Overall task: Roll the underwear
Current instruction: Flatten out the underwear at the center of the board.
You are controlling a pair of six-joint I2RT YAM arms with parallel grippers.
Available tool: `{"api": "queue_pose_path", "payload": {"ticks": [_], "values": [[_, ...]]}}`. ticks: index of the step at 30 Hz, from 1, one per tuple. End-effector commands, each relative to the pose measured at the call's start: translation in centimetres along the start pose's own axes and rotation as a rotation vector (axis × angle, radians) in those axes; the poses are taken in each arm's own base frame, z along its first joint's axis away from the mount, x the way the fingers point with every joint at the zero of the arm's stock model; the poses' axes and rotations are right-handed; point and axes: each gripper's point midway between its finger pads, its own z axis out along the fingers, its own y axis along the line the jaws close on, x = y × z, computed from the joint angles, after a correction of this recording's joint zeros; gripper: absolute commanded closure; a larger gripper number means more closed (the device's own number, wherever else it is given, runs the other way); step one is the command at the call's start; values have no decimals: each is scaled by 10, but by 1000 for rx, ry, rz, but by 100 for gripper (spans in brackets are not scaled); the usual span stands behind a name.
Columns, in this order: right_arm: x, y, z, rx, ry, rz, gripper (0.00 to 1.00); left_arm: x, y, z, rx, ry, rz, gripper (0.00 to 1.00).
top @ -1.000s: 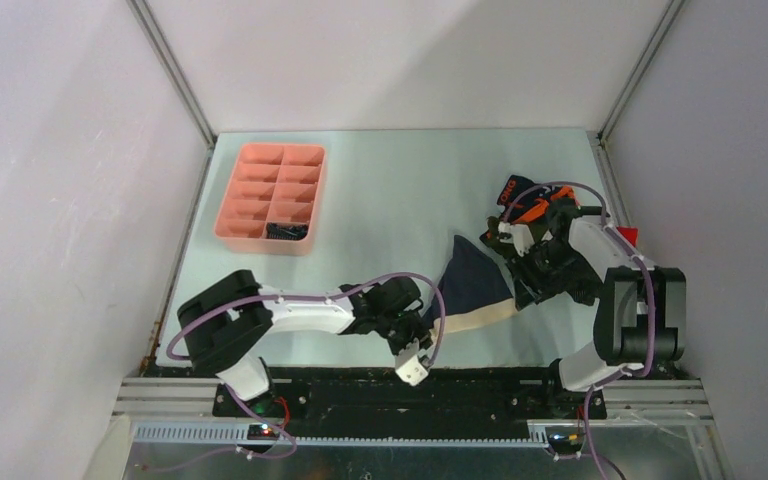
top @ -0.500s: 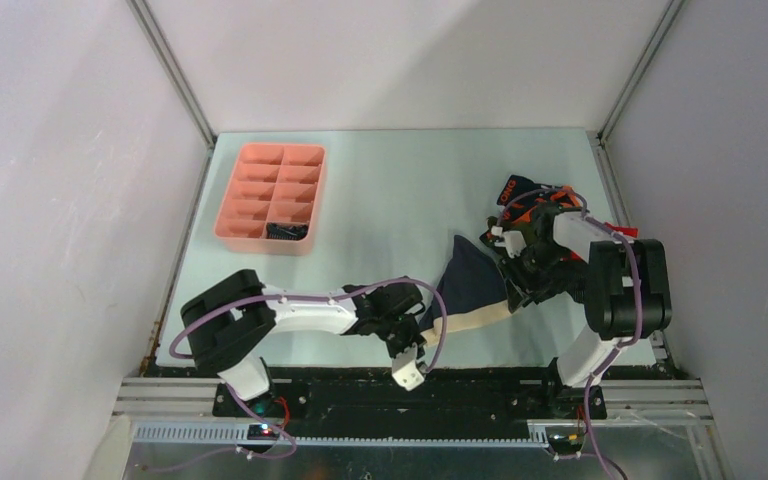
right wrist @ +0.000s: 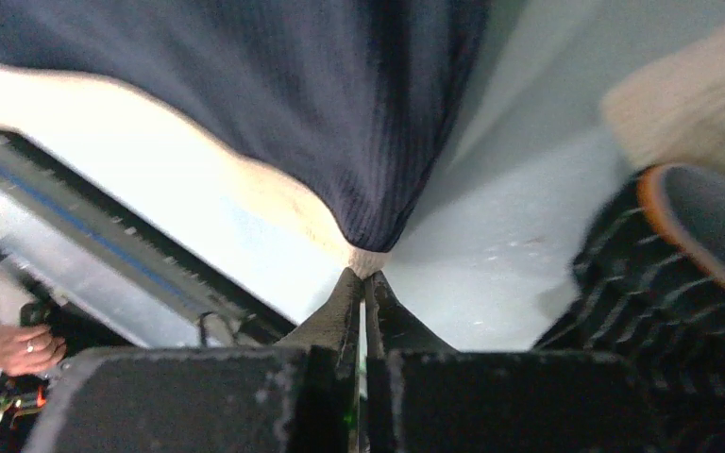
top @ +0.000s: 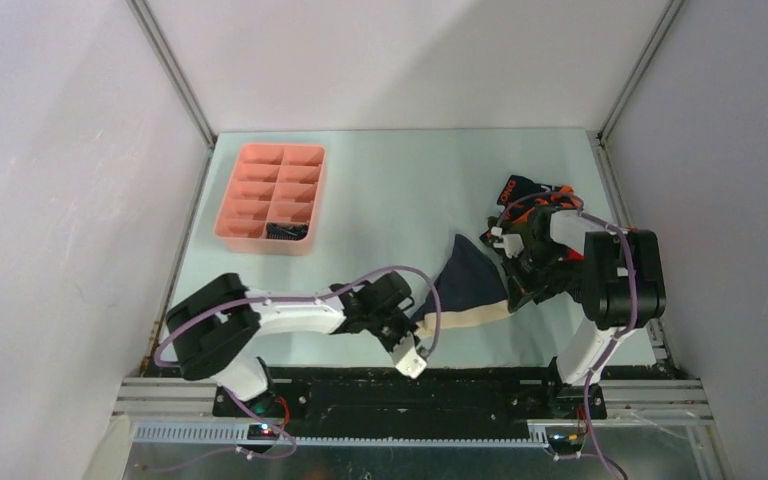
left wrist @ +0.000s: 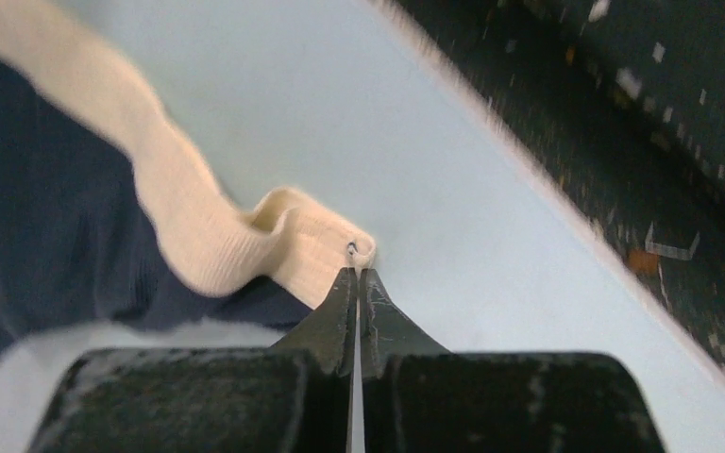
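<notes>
- The pink tray (top: 270,198) stands at the far left of the desk (top: 390,190), well apart from the work. It needs no attention for this step.
- The left arm (top: 290,315) reaches to the right along the near edge. Its jaws are pressed fully together on the left corner of the beige waistband (left wrist: 198,226). Only the tip of the band is pinched, so I think a hard pull could slip it out.
- The navy underwear (top: 465,275) is right of the centre, on the near side, spread between the two arms with its waistband toward the near edge. I cannot tell if it is lifted off the desk or not.
- To do this step well, both arms should draw apart gently and evenly, until the band is straight and the cloth flat. A wrinkle now would make a crooked roll.
- The right arm (top: 615,275) has its jaws closed tight on the right end of the band, where the cream edge meets the navy cloth.
- The heap of other underwear (top: 530,205) lies just beside these jaws, on the far right. The striped one (right wrist: 661,311) is very near, so the right arm should take care not to drag it along.
</notes>
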Motion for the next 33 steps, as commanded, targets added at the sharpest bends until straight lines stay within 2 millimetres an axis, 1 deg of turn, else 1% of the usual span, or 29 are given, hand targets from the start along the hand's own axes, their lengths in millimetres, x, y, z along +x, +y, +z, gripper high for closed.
{"api": "queue_pose_path", "payload": {"ticks": [1, 2, 3, 4, 5, 6, 7, 8, 9, 10, 11, 12, 13, 14, 15, 18, 19, 21, 22, 23, 24, 25, 26, 27, 29, 31, 33], "values": [[-12, 38, -35, -152, -97, -18, 100, 24, 9, -53, -117, 75, -237, 100], [-13, 54, -50, -202, -130, -28, 100, 20, 11, -70, -146, 71, -263, 100], [-13, 63, -61, -213, -165, -52, 100, 25, 15, -83, -176, 77, -289, 100], [-14, 72, -74, -261, -200, -31, 100, 24, 17, -102, -211, 82, -309, 100], [-18, 81, -88, -271, -248, -58, 100, 21, 20, -111, -232, 75, -325, 100], [-16, 95, -99, -334, -267, -43, 100, 15, 24, -128, -262, 71, -331, 100], [-16, 107, -112, -358, -288, -46, 100, 7, 28, -140, -295, 58, -345, 100], [-17, 120, -121, -416, -311, -43, 100, 1, 29, -150, -302, 54, -366, 100], [-19, 134, -135, -453, -347, -78, 100, -7, 31, -161, -332, 35, -395, 100], [-19, 140, -141, -466, -362, -99, 100, -12, 31, -169, -338, 29, -415, 100], [-19, 150, -153, -483, -389, -118, 100, -20, 32, -178, -360, 13, -439, 100], [-18, 155, -157, -487, -397, -135, 100, -24, 31, -185, -366, 10, -455, 100], [-17, 163, -166, -489, -410, -151, 100, -29, 28, -192, -379, 3, -491, 100], [-15, 168, -170, -488, -417, -174, 100, -31, 30, -199, -397, 6, -504, 100], [-13, 177, -175, -495, -413, -199, 100, -35, 26, -205, -404, 4, -531, 100], [0, 197, -184, -470, -439, -289, 100, -43, 23, -223, -442, 4, -548, 100], [4, 205, -185, -474, -440, -323, 100, -46, 18, -228, -446, 3, -549, 100], [14, 222, -193, -477, -483, -386, 100, -53, 13, -237, -456, -4, -543, 100], [22, 229, -198, -469, -511, -403, 100, -59, 14, -244, -465, -15, -530, 100], [22, 233, -200, -466, -537, -427, 100, -65, 13, -251, -474, -26, -519, 100], [30, 239, -202, -463, -561, -424, 100, -72, 11, -255, -479, -48, -509, 100], [28, 241, -205, -453, -596, -444, 100, -78, 10, -259, -478, -65, -504, 100], [34, 246, -204, -458, -610, -410, 100, -85, 9, -262, -482, -88, -521, 100], [30, 246, -206, -444, -648, -428, 100, -91, 9, -264, -481, -106, -526, 100], [33, 252, -205, -478, -666, -358, 100, -101, 7, -264, -456, -143, -574, 100], [34, 252, -195, -528, -636, -292, 100, -99, 3, -261, -427, -135, -630, 100], [27, 247, -184, -531, -594, -246, 100, -93, -1, -255, -397, -132, -684, 100]]}}
